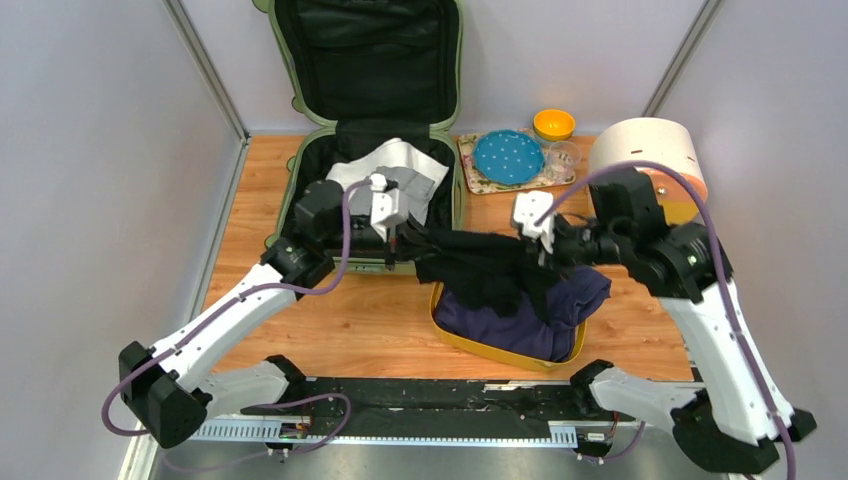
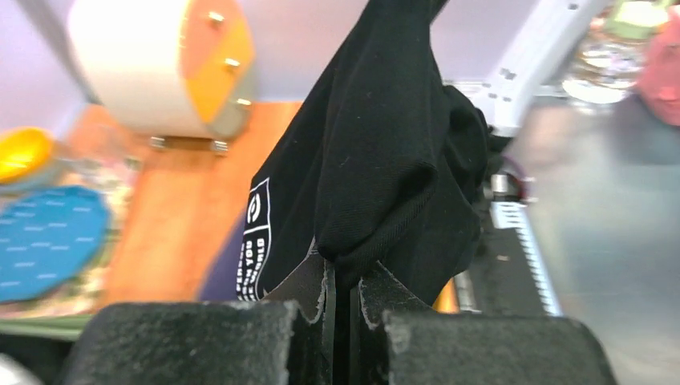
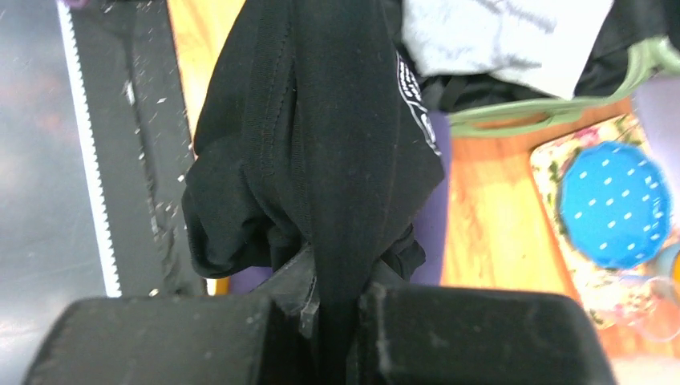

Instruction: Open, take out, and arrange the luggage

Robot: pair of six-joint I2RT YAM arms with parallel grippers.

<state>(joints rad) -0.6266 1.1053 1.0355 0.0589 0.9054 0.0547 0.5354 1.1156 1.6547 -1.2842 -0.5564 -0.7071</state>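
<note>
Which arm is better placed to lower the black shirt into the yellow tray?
Right, likely. The right gripper clamps the black shirt above the yellow tray; the left gripper holds its other end by the luggage rim, off the tray.

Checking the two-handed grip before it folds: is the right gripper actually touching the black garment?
Touching. The right wrist view shows the right gripper shut on the black garment, with cloth pinched between its fingers and hanging out beyond them.
</note>
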